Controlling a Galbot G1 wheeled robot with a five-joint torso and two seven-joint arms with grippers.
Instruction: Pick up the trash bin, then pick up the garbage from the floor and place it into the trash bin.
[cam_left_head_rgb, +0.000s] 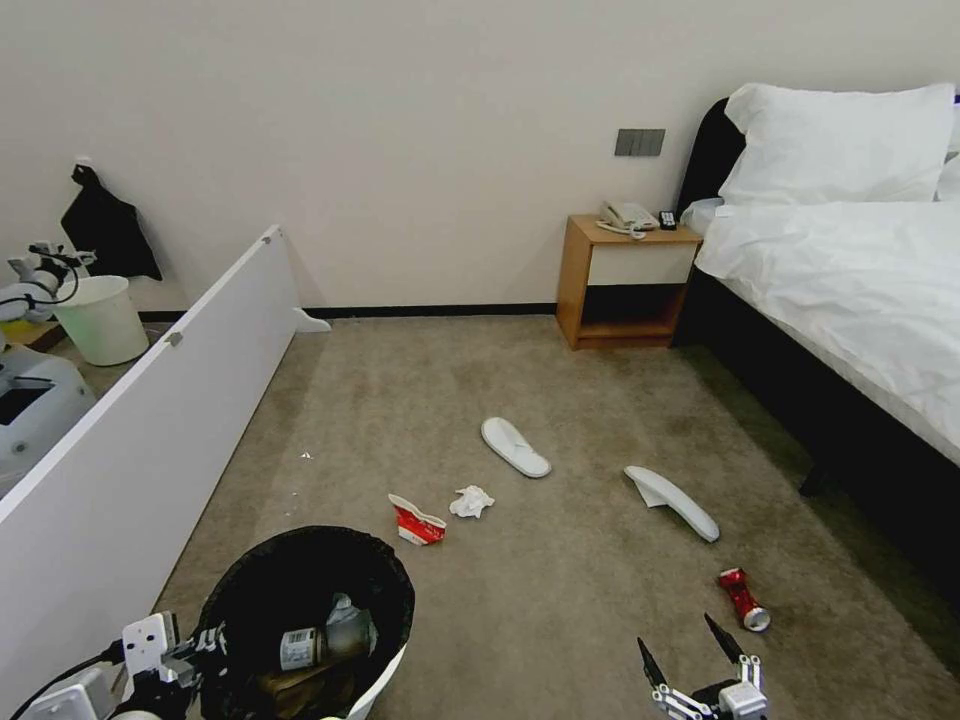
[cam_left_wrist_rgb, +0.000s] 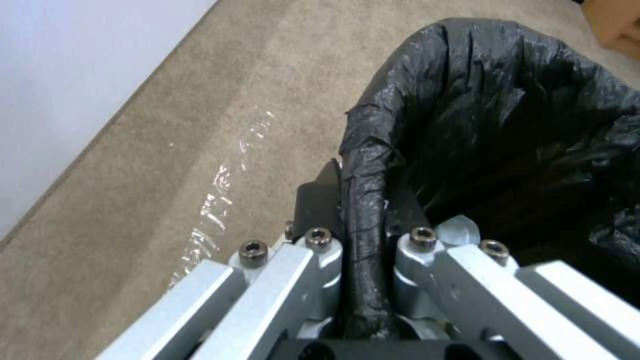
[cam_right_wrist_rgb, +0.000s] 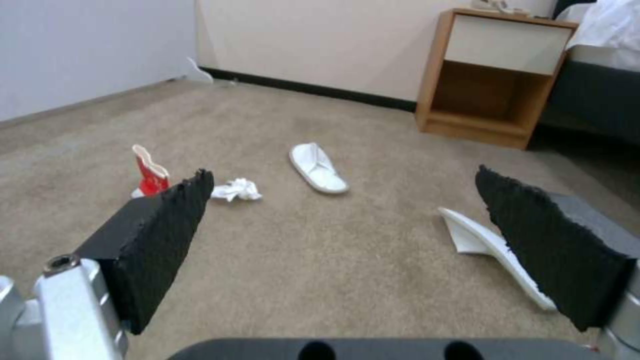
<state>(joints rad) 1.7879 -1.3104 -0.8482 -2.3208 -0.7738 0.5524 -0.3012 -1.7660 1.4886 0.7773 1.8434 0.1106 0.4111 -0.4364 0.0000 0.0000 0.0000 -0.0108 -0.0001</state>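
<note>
1. Left gripper (cam_left_wrist_rgb: 363, 250) was clamped on the rim of the round white plastic trash bin lined with a black garbage bag (cam_left_head_rgb: 300, 580), one finger outside the wall and one inside the liner, holding the bin low at the robot's left front.
2. Right gripper (cam_left_head_rgb: 692, 650) hung low to the right of that bin, its black-padded fingers (cam_right_wrist_rgb: 160, 240) spread wide and holding nothing, pointed across the beige carpet (cam_left_head_rgb: 560, 400) toward the litter.
3. Judged from this, the step in hand was going after the next piece of garbage; doing it well likely meant keeping the bin level and its mouth up while the free gripper dropped squarely over one item.
4. Two flat white slippers lay beyond the bin, one (cam_left_head_rgb: 515, 446) farther off, the other (cam_left_head_rgb: 672, 502) to the bin's right.
5. Nearer the bin's far side sat a crushed red-and-white paper cup (cam_left_head_rgb: 417, 522) with a crumpled white tissue (cam_left_head_rgb: 471, 501) just beside it.
6. A red metal can (cam_left_head_rgb: 743, 598) lay well right of the bin, nearest the open gripper.
7. Inside the bin a clear plastic bottle with a label (cam_left_head_rgb: 325, 638) rested on something brown, too dim to identify.
</note>
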